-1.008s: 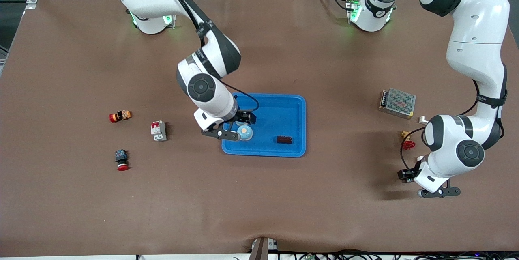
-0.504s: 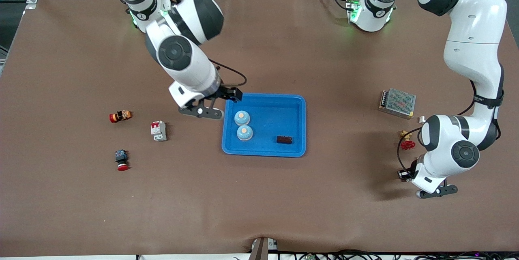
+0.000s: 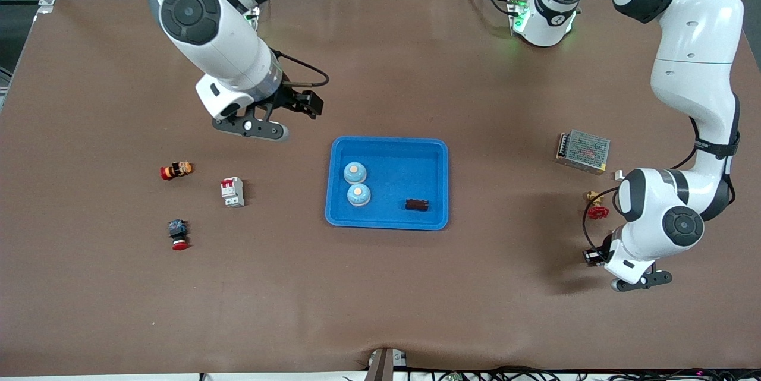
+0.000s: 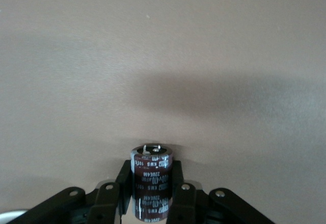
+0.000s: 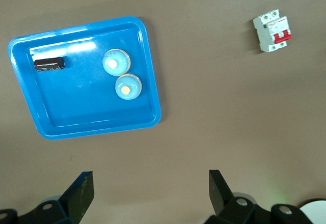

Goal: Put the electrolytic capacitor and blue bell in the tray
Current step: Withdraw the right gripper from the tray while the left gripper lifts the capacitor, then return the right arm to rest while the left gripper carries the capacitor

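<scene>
While the right arm has drawn back from the tray (image 3: 386, 146), the thing nearest us is the left jaws. They hang low over bare desk (image 3: 380, 298), well apart from the tray toward the left arm's end. They are closed on an electrolytic capacitor (image 4: 152, 183), a dark maroon can gripped by its sides with its terminal end pointing out. That arm waits, elbow folded high and wrist turned down.

Next comes the tray. Inside it, close to its nearer rim, a second capacitor (image 3: 417, 205) lies on its side. Toward the right arm's end of the tray sit two blue bells, the nearer bell (image 3: 358, 194) and the farther bell (image 3: 355, 172), just beside each other and perhaps touching.

A second ago the right jaws were down over the farther bell. Half a second ago they had reached the tray's rim, and both bells stood uncovered. Now the right jaws are up over bare desk off the tray's corner toward the right arm's end, spread wide and holding nothing. We judge that the bell has been let go and left in place, so the tray already carries a capacitor and bells. The piece in the left jaws seems to be what remains to bring over.

The right arm is folded back toward its base, its wrist camera looking down on the whole tray.
</scene>
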{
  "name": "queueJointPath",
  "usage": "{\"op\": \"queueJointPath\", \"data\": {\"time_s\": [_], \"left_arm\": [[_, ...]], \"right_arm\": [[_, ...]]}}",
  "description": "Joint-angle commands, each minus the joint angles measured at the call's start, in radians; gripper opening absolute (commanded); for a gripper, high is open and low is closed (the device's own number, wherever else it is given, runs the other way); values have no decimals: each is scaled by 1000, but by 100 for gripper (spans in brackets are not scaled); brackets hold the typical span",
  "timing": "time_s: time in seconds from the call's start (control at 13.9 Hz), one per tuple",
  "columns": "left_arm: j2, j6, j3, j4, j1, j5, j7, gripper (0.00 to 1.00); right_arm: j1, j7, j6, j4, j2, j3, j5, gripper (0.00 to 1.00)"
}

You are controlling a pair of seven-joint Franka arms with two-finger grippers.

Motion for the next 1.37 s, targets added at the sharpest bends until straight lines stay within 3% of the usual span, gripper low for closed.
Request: {"op": "queueJointPath", "data": {"time_s": [0.0,0.43,0.65,1.3], "left_arm": [[-66,-64,-1,-10,4,-5,-132,0],[-142,-150,-13,-13,-5,-56,-403,0],[-185,-227,-50,-13,-5,-56,-546,0],[-288,-402,-190,-50,-35,-42,-991,0]], "right_arm": [[-45,-66,-46,-37,-72,5,-11,100],[-160,-259,-178,-46,-182,5,-27,100],[-175,-335,-186,-101,-268,5,-109,100],[-408,-600,-188,-200,-372,5,-110,100]]}}
